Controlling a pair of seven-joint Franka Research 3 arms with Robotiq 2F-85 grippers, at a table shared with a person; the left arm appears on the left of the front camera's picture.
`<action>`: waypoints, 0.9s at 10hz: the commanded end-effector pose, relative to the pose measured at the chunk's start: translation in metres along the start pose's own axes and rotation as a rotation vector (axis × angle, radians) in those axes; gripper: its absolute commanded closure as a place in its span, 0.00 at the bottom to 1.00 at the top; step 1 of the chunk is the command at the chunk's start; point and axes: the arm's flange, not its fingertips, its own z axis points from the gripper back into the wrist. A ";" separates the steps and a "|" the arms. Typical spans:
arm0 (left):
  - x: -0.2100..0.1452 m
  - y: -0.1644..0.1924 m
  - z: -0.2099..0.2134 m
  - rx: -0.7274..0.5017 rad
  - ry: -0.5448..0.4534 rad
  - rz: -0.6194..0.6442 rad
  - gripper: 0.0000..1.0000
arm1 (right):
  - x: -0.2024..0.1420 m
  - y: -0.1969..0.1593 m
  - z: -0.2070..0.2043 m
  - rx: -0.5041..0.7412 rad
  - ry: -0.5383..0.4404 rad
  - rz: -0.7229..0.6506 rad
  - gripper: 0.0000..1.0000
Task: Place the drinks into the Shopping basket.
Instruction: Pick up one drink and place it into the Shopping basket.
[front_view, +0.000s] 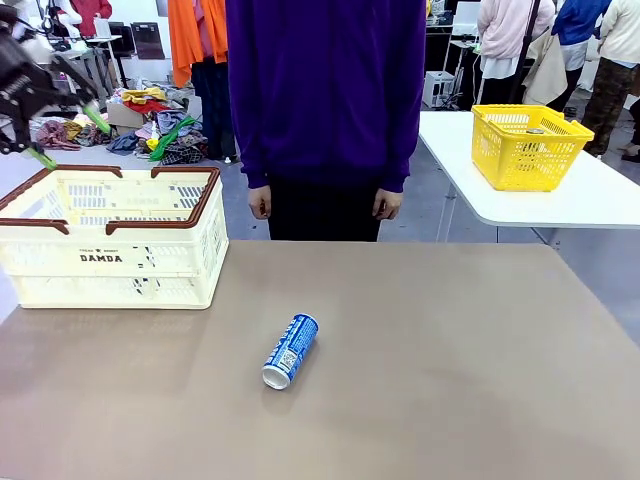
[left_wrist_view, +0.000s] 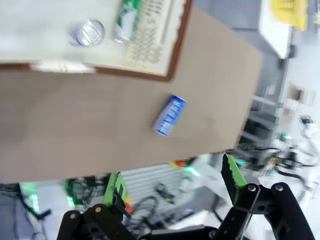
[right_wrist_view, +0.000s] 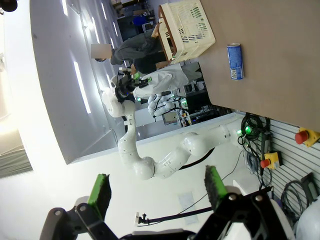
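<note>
The brown desk (front_view: 450, 400) has a person in purple (front_view: 325, 100) standing at its far edge. The cream Shopping basket (front_view: 110, 250), printed "DAMDA", sits at its far left. The left pincer (front_view: 68, 138) hangs high over the basket, fingers apart. The right pincer (right_wrist_view: 157, 180), well above the desk, gapes too. The blue can (front_view: 290, 350) lies on its side mid-desk. A green can (left_wrist_view: 128, 20) lies in the basket beside what seems an upright silver-topped can (left_wrist_view: 87, 32).

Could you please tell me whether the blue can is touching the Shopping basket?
Apart. In the front view the blue can lies on its side with a strip of bare table between it and the Shopping basket.
</note>
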 end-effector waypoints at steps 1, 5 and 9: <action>-0.050 0.043 -0.006 -0.283 -0.002 0.023 0.00 | -0.002 0.003 0.001 0.004 -0.002 0.009 0.00; -0.069 0.143 -0.031 -0.633 0.159 -0.111 0.00 | -0.002 0.003 0.001 0.004 -0.002 0.009 0.00; -0.081 0.149 -0.034 -0.652 0.110 -0.060 0.00 | -0.002 0.003 0.001 0.004 -0.002 0.009 0.00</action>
